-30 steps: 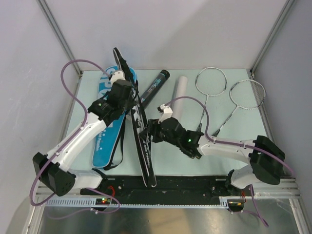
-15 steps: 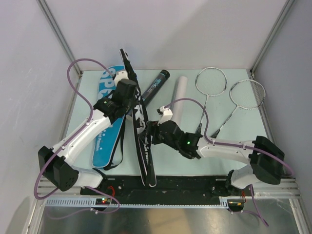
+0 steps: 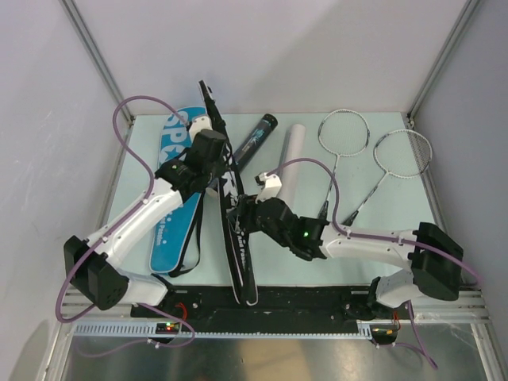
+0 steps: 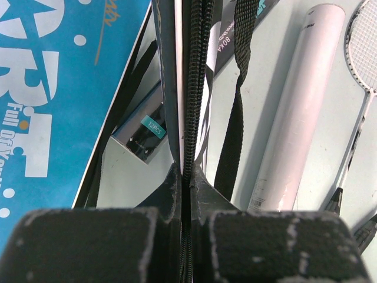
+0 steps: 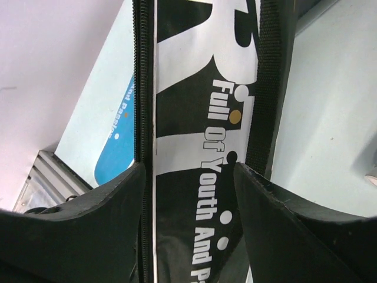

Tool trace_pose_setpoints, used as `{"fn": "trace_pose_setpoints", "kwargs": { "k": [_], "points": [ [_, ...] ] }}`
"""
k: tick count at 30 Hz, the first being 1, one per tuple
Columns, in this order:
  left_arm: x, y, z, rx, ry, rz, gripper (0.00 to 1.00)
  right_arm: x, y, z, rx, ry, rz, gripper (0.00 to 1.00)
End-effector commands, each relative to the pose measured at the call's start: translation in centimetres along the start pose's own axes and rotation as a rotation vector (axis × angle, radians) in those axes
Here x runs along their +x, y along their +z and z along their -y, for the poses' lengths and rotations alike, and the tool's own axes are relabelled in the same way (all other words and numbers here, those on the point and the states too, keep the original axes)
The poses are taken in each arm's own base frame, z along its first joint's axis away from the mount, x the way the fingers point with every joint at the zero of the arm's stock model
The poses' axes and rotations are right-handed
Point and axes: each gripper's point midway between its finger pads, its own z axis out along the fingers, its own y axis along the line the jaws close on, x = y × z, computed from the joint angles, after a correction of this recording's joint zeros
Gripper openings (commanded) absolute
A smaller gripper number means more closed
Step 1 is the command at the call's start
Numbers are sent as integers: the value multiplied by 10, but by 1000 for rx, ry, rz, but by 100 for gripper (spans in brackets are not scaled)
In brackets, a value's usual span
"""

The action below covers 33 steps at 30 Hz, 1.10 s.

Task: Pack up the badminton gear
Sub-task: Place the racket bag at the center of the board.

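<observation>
The black "SPORT" racket cover (image 3: 230, 214) stands on edge, running from the back wall to the front rail. My left gripper (image 3: 211, 151) is shut on its zipper edge (image 4: 189, 88), with the pads (image 4: 168, 188) pressed together on it. My right gripper (image 3: 238, 213) is open and faces the cover's printed side (image 5: 200, 147), one finger (image 5: 112, 200) by the zipper and the other by the strap. The blue cover (image 3: 168, 198) lies flat at the left. A black teal-printed tube (image 3: 255, 136) and a white tube (image 3: 292, 155) lie behind. Two silver rackets (image 3: 345, 131) (image 3: 403, 151) lie at the back right.
The black cover's strap (image 4: 235, 118) hangs loose over the tubes. The blue cover's strap (image 3: 189, 246) loops beside it. A black rail (image 3: 262, 302) runs along the near edge. Walls close in the table at the left, back and right.
My left gripper has carried the black cover's upper end a little to the right. The right gripper has barely moved, its jaws narrowing slightly.
</observation>
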Motion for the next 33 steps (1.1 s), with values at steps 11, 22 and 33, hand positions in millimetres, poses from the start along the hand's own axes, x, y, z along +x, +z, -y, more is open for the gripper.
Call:
{"fn": "trace_pose_setpoints", "kwargs": {
  "k": [11,22,33],
  "points": [
    [-13,-3,18,33,-35,52,2,2,21,4,72,-58,7,68],
    [-7,-3,23,62,-41,23,8,36,31,20,113,-82,-86,66],
    [39,14,44,165,32,-155,20,59,28,86,254,-25,-135,63]
  ]
}}
